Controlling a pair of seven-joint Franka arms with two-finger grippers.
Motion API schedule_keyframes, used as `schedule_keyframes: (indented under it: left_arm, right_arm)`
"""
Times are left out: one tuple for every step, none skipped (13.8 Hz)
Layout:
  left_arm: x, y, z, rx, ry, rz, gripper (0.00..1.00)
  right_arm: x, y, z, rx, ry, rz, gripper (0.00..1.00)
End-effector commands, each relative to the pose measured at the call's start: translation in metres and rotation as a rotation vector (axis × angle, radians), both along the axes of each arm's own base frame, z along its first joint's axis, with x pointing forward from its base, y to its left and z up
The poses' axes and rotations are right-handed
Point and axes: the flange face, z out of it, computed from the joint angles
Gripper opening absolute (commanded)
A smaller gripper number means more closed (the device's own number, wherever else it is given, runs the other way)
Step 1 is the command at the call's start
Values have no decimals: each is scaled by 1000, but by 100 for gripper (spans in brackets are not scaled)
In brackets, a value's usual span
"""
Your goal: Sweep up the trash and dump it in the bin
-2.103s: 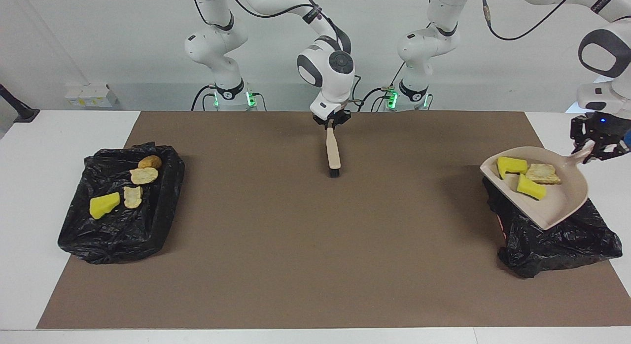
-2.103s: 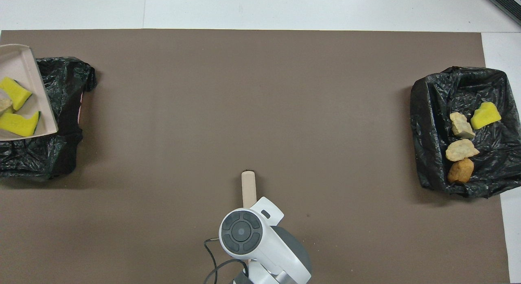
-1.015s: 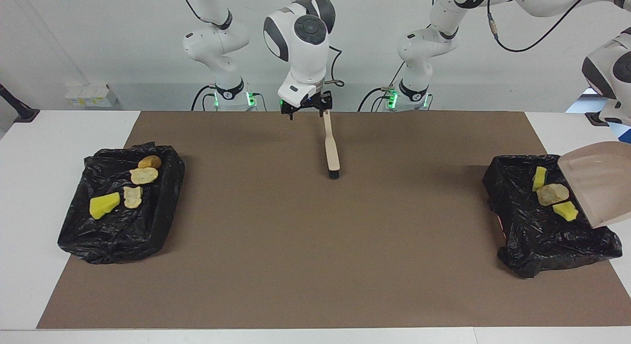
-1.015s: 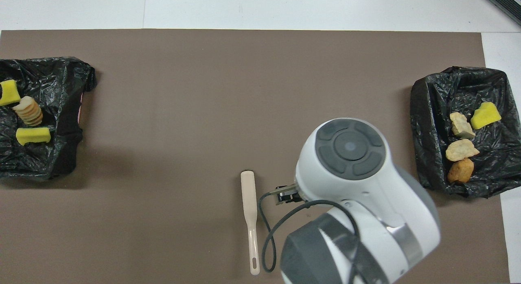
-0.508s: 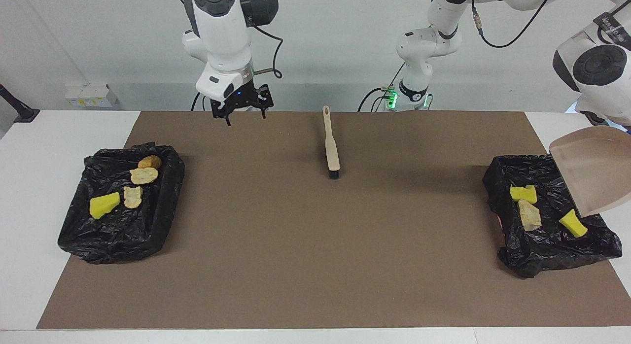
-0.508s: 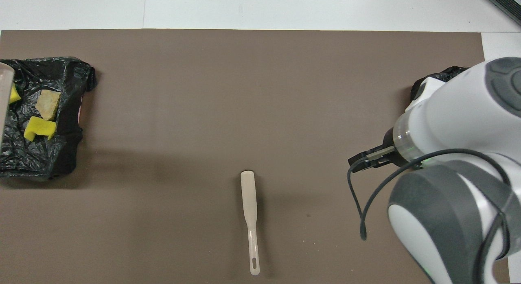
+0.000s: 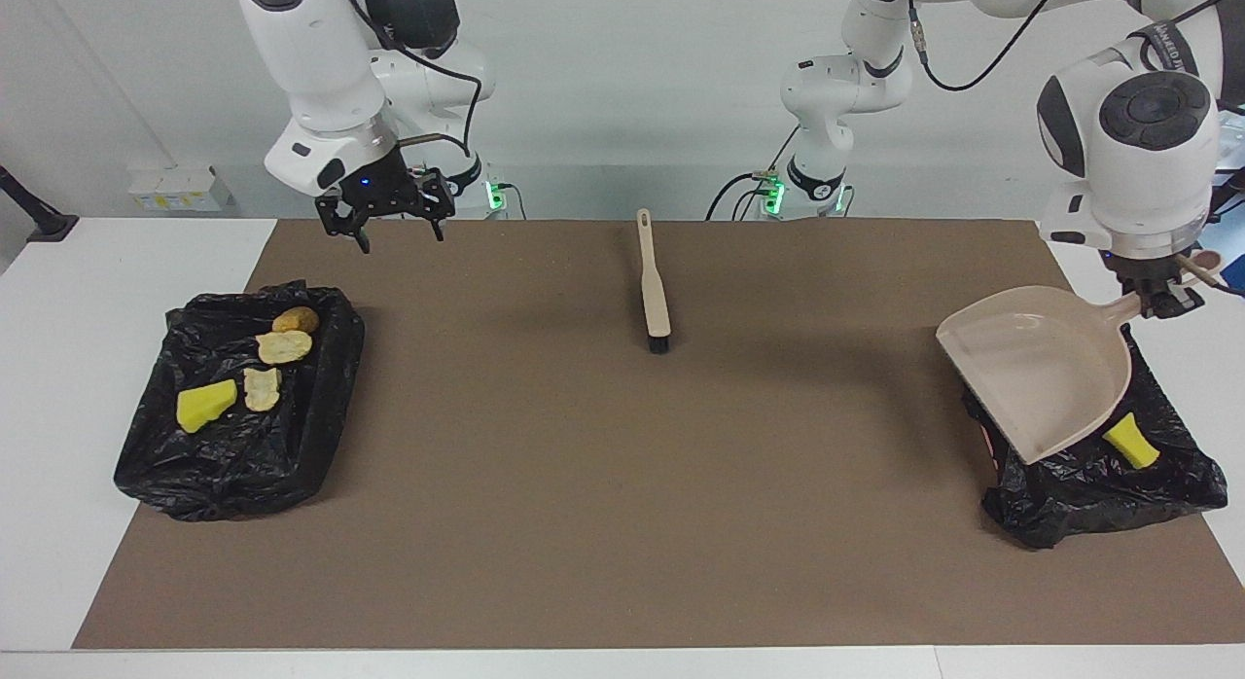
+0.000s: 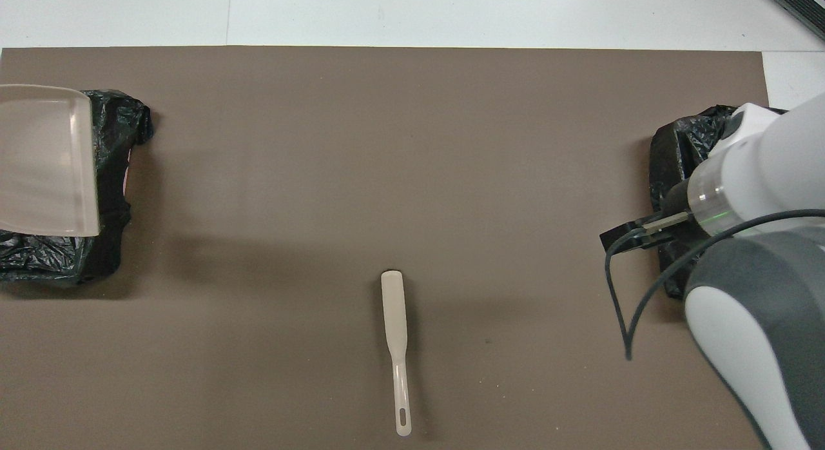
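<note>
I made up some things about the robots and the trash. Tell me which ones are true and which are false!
1. The left gripper holds the dustpan by its handle. True.
2. The dustpan is full of trash. False: it is empty and hangs over the black bin bag at the left arm's end of the table.
3. The right gripper is holding the brush. False: it is open and empty, up in the air, and the brush lies alone on the brown mat.
4. Four scraps lie in the other bin bag: a yellow sponge chunk and three bread lumps. True.
</note>
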Motion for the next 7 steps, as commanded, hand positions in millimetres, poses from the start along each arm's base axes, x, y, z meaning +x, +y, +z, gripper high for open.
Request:
schedule_keyframes:
  left_arm:
    - [-14,-45,-23,-73,-21,142,0]
    - [-17,-69,-35,-83,-36,199,0]
    - [-19,-88,-48,-102,-63,298,0]
    - [-22,-114,-60,-128,-74,370,0]
    - [-24,-130,-74,-149,-84,456,0]
    - [-27,-151,-83,-181,-108,540,0]
    - [-32,-172,-91,-209,-127,585,0]
  right_arm:
    - [-3,-40,15,-11,-22,-37,100]
    - [-3,-49,16,-10,-23,-28,100]
    - [-4,-52,18,-5,-30,1,100]
    - [-4,-53,19,-2,-30,-3,100]
    - [-6,-52,18,7,-24,-6,100]
    - [-6,-53,20,6,-26,-17,100]
    - [-7,-53,21,7,-29,-20,100]
